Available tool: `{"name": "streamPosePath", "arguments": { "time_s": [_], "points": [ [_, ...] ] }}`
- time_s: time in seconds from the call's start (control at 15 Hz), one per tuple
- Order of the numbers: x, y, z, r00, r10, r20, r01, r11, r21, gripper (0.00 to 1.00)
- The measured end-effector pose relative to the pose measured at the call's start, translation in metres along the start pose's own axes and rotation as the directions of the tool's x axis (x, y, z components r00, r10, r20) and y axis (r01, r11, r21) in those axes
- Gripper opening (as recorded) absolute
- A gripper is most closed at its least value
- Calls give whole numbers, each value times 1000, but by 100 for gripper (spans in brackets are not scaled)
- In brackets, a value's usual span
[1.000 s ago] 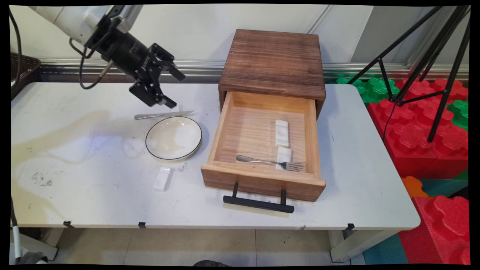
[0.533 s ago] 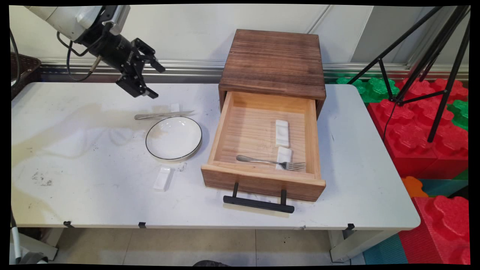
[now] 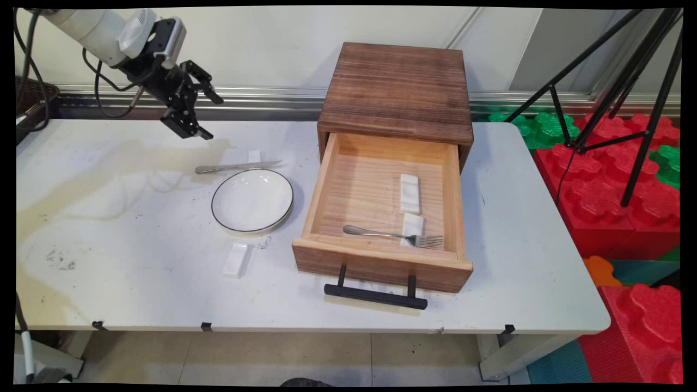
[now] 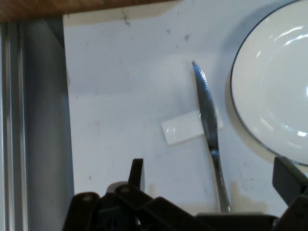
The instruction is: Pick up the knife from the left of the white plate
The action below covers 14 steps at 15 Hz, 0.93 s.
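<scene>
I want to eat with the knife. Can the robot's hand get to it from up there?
Probably yes. The gripper hangs open above the table, and the knife lies in plain sight below it, its blade propped on a small white rest, beside the plate. Nothing covers it.

Silver knife (image 3: 235,166) flat across white rest (image 3: 254,156), beside plate (image 3: 252,200).

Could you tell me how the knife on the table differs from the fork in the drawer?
The knife lies out on the white table behind the plate; the fork lies inside the open wooden drawer. The knife's blade points right, toward the drawer box; the fork's tines point right near the drawer's front wall. Both are silver and each rests across a small white rest.
</scene>
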Motion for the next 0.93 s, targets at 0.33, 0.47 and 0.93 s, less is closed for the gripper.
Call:
{"name": "streamPosePath", "arguments": {
  "time_s": [0.33, 0.47, 0.93],
  "points": [
    [-29, -6, 23, 999, -42, 33, 43, 999, -12, 100],
    [-41, -5, 35, 997, -70, 39, 71, 997, -25, 100],
    [-65, 3, 72, 988, -146, 48, 149, 987, -60, 100]
  ]
}}
